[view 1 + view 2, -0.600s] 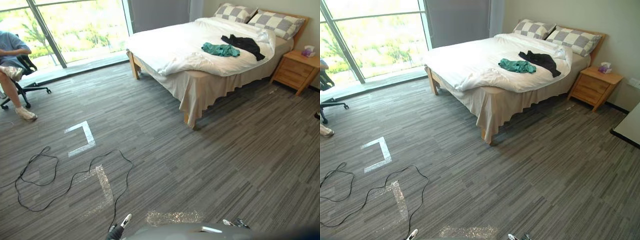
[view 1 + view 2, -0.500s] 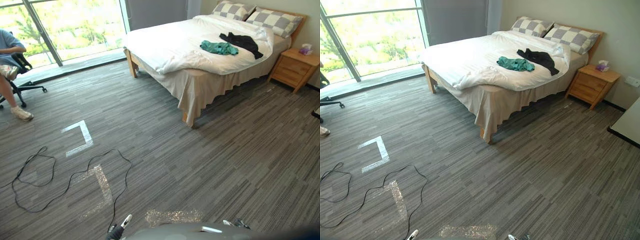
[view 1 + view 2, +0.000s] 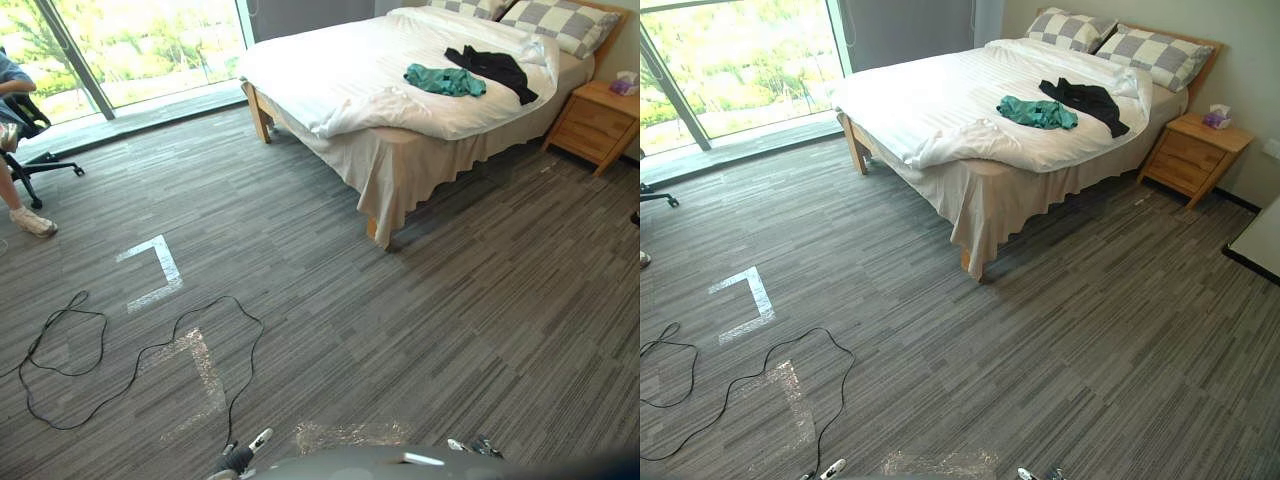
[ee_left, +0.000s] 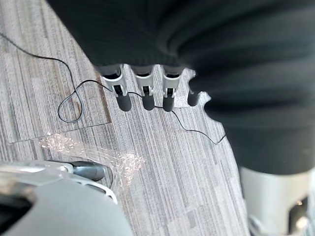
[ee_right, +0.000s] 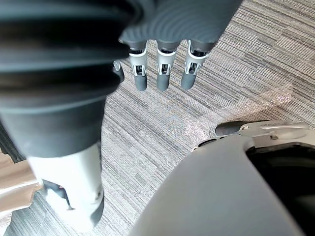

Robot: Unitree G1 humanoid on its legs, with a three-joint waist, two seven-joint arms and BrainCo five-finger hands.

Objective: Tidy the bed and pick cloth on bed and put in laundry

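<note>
A wide bed (image 3: 340, 75) with a white duvet stands across the room, ahead and to the right. A crumpled teal cloth (image 3: 445, 81) lies on the duvet, and a black garment (image 3: 495, 68) lies spread just beyond it toward the checked pillows (image 3: 1160, 55). The duvet is rumpled along its near edge. My left hand (image 4: 145, 93) hangs low over the carpet with relaxed fingers and holds nothing. My right hand (image 5: 162, 73) hangs the same way, open and far from the bed.
A wooden nightstand (image 3: 598, 122) with a tissue box (image 3: 622, 84) stands right of the bed. A person sits on an office chair (image 3: 30, 125) by the window at the left. White tape marks (image 3: 155, 270) lie on the grey carpet. A white wall corner (image 3: 1260, 245) juts in at the right.
The whole picture has shifted, so the camera has moved and tilted down a little. The cloths on the bed lie as before.
</note>
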